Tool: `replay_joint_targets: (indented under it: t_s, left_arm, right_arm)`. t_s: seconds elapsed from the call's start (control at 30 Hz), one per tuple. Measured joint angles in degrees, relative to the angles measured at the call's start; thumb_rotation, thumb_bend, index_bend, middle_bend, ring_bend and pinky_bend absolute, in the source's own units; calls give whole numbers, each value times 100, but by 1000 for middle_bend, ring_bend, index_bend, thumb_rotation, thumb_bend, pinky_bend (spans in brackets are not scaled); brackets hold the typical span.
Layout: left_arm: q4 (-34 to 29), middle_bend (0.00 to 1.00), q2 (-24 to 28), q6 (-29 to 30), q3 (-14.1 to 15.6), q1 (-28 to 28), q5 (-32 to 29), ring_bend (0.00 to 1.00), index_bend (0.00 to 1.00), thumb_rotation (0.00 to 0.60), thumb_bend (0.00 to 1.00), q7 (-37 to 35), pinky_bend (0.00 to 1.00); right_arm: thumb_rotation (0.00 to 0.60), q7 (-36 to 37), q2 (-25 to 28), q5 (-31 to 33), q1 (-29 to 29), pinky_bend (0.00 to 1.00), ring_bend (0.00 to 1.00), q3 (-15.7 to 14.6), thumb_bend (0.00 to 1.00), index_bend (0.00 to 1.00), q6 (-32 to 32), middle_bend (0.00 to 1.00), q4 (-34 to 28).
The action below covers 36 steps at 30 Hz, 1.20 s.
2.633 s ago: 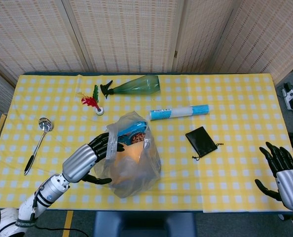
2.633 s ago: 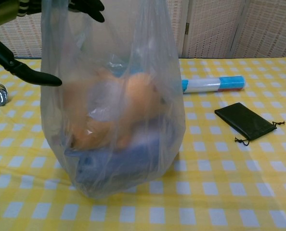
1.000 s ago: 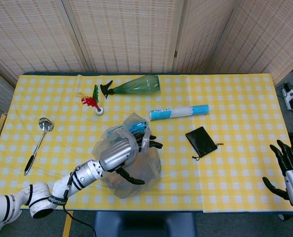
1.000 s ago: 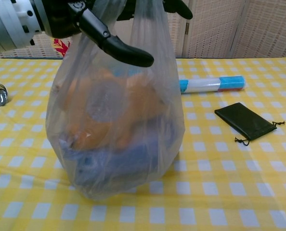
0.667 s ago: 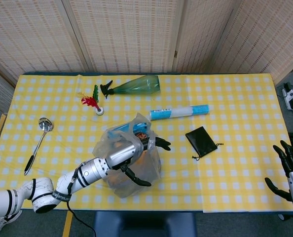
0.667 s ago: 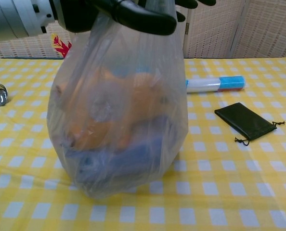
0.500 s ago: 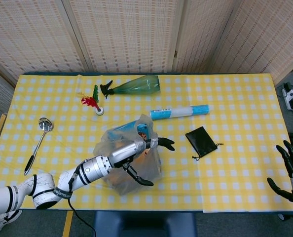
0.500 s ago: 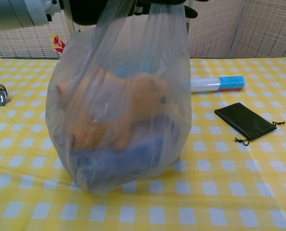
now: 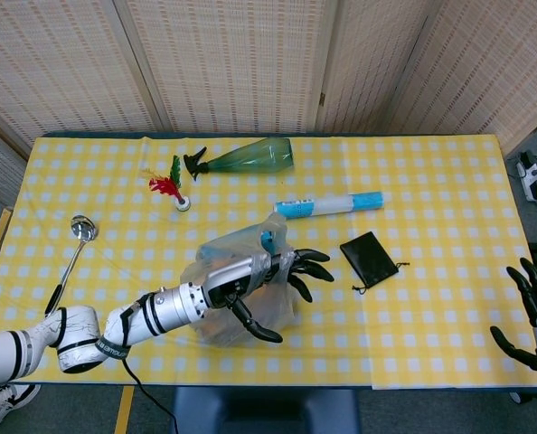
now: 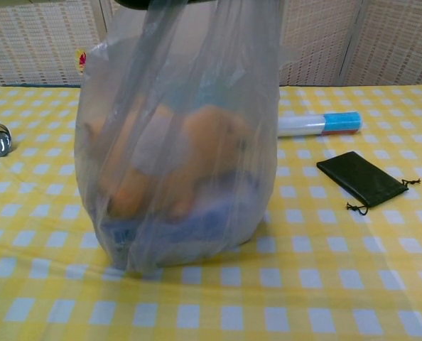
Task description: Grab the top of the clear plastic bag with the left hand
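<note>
- The clear plastic bag (image 10: 179, 163) stands at the near edge of the table (image 9: 431, 181), right in front of the robot. It is full and puffed out.
- Inside it I can see orange lumpy things and something blue at the bottom. I cannot tell what they are.
- The bag looks thin, soft and crinkly. It would slip and fold in the fingers, and I think it would sag if it was let go.
- The stuff inside looks a bit heavy, so the bottom will pull down when the top is lifted.
- The best spot to hold is the top, where the plastic is bunched up into a neck. The sides are too smooth and floppy.
- The left hand (image 9: 268, 276) is on top of the bag. Its dark fingers (image 9: 312, 264) are spread out past the right side, and the thumb hangs down the near side.
- I cannot tell if it has really pinched the plastic. In the chest view the top of the bag runs out of the picture.
- The right hand (image 9: 535, 312) is far off at the table's right corner. Its fingers are spread and it holds nothing.
- A little way to the right of the bag lies a black pouch (image 9: 369, 259), and behind the bag a white and blue roll (image 9: 330, 205).
</note>
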Motion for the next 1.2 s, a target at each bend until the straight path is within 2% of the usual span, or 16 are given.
replay_joint_targets:
  t_s: [0.1,0.2,0.3,0.43,0.57,0.7,0.9,1.03,1.2]
  left_arm:
    - [-39,253,106,119,57,-56,31,253,133,600,122,-631,438]
    - [-90,295,215,297,120,-77,35,331,104,600,121,-1120,570]
    - [-155,382,294,510,174,-36,-21,424,154,600,122,-1424,659]
    - [-274,539,369,631,183,81,-271,563,342,600,171,-1530,766]
    - [-471,737,463,654,175,220,-565,714,574,600,348,-1380,884]
    - [-719,885,560,575,135,342,-973,838,688,600,484,-1082,984]
    - [-1100,982,743,440,26,564,-1530,928,769,600,612,-357,1000]
    - [-1411,1000,967,334,-102,784,-1882,948,786,600,665,86,1000]
    - [-1623,1000,1309,260,-276,955,-1958,953,807,600,710,294,1000]
  right_arm:
    - [600,3,0,-2,-7,0,0,5,300,0,14,0,0]
    - [600,-3,-1,3,-8,0,0,8,300,0,9,0,1]
    - [600,-21,-8,-4,0,0,0,4,300,0,-17,0,-1]
    - [600,-36,-14,-13,4,0,0,2,300,0,-29,0,-7]
    - [600,-36,-16,-10,5,0,0,5,301,0,-37,0,-6]
    - [600,-63,-26,-17,23,0,0,-1,300,0,-81,0,-13]
    - [600,-73,-48,-17,81,0,0,13,300,0,-166,0,-16]
    - [600,-71,-77,-41,179,0,0,19,300,0,-311,0,-15]
    - [600,-120,-129,-44,293,0,0,25,300,0,-479,0,-28]
